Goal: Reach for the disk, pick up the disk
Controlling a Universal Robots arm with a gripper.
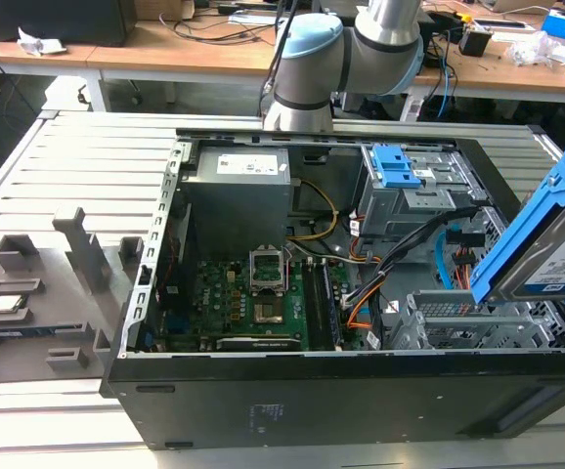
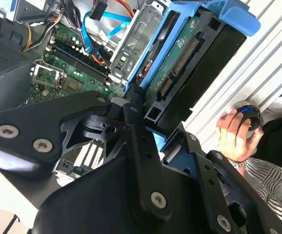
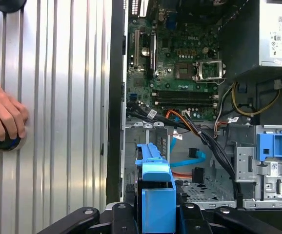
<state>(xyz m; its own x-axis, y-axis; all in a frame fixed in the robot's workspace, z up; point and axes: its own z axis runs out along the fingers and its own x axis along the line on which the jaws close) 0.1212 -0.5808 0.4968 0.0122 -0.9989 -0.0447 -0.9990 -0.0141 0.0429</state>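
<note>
One disk (image 1: 546, 239) is grasped edgewise by the gripper (image 2: 153, 129), clenched on its blue bracket (image 3: 153, 168), and held tilted above the open computer case (image 1: 292, 391), apparently clear of the drive cage (image 1: 414, 186). A hand (image 3: 2, 114) is rested on a knob beside the case.

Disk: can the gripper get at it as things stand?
Probably yes. In the second wrist view the gripper has its jaws on either side of the disk, apparently closed on its blue bracket. The exterior view shows the disk up above the open case, with nothing blocking it.
</note>
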